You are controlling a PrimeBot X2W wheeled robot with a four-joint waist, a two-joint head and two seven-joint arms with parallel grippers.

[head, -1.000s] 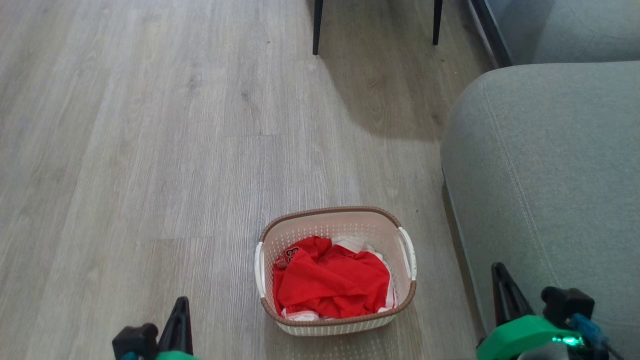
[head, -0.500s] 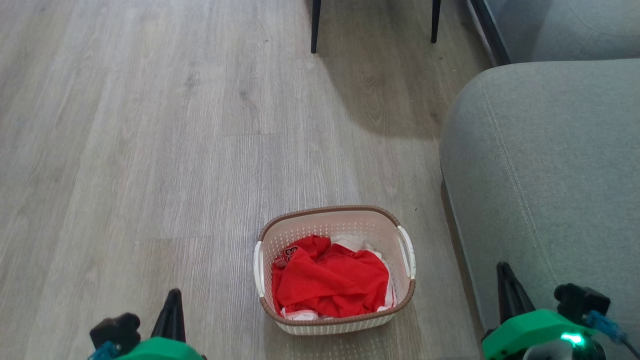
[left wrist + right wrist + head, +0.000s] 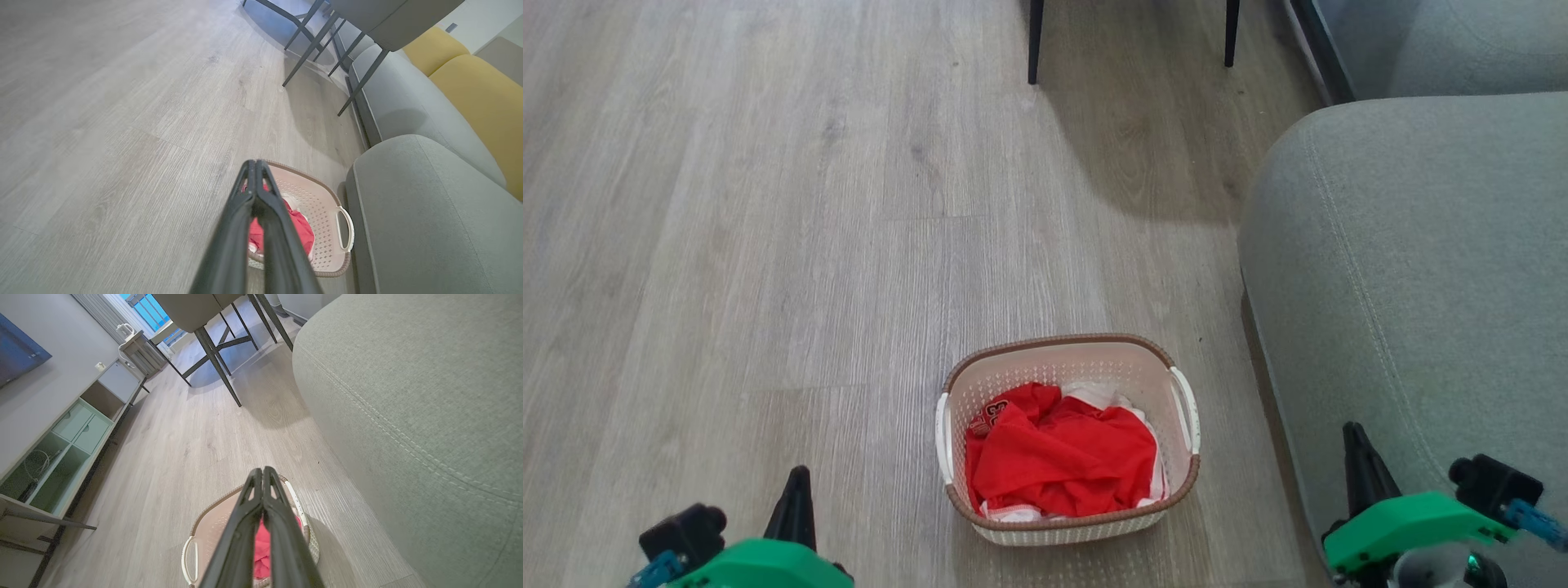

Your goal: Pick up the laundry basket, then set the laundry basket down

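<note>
Our left claw (image 3: 255, 164) and right claw (image 3: 262, 470) are both empty, fingers pressed together, poised apart so that the laundry basket (image 3: 1062, 532) sits on the floor (image 3: 768, 269) between and ahead of them. That flanking stance, we judge, suits its two side handles (image 3: 1186, 408). The sofa (image 3: 1405, 286) lies close on the right claw's outer side, leaving little room there; red clothing (image 3: 1062, 457) fills the basket.

A home living room: grey sofa (image 3: 1405, 269), media cabinet (image 3: 69, 433).
</note>
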